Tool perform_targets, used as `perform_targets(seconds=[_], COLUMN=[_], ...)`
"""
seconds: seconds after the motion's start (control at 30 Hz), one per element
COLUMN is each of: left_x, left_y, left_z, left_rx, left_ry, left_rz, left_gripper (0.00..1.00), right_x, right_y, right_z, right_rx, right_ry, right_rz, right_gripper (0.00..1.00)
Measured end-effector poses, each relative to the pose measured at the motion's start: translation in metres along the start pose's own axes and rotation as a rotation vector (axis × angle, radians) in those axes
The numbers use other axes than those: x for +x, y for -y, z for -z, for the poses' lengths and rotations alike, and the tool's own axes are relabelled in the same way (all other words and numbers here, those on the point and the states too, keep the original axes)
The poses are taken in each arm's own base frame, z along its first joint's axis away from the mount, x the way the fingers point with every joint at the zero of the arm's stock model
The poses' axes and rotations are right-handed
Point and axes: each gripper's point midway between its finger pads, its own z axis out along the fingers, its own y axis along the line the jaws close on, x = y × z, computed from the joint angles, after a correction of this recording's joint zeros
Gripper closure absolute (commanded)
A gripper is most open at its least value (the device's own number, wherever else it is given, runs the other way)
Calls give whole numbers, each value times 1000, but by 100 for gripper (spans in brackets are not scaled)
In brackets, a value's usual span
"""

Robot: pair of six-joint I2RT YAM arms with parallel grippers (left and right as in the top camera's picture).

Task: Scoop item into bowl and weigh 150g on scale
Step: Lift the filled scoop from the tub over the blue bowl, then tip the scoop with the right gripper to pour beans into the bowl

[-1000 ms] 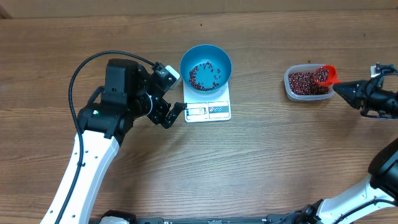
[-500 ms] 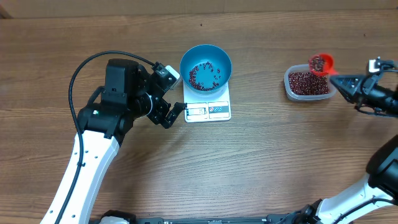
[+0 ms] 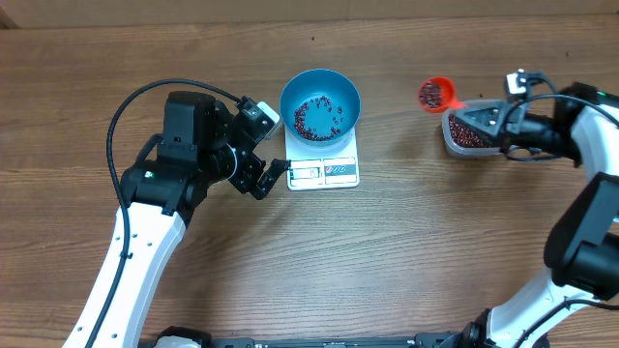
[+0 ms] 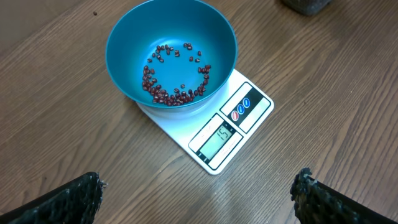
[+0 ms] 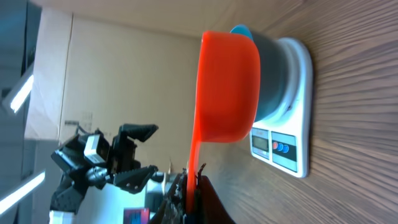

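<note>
Beans (image 3: 434, 93) sit level in your red scoop (image 3: 448, 101), pinched by the right fingers (image 3: 482, 117) well to the right of the bowl (image 3: 319, 77), avoiding spills; left fingers (image 4: 71, 199) spread, idle.

The blue bowl (image 3: 320, 81) stood upright on the white scale (image 3: 324, 173), covering its far half. The display and blue-marked buttons were exposed along the near edge. Dark red-brown beans (image 3: 317, 118) lay in a thin scatter across the bowl's bottom. More beans filled an orange scoop (image 3: 434, 94) to the right of the bowl, well apart from it.
</note>
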Motion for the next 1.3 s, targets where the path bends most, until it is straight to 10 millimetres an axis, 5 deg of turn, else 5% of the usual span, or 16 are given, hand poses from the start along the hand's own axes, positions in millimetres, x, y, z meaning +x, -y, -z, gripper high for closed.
perform_targets(seconds=[0.63,1.3], left_x=[0,0], left_y=[0,0], left_z=[0,0], left_rx=[0,0], left_ry=[0,0], left_rz=[0,0], left_gripper=[0,0], right_x=[12,24], right_y=[-13,-5], right_z=[-106,-176], right_rx=[20,265], right_ry=[-203,-247], right_rz=[46,124], right_gripper=[96,96])
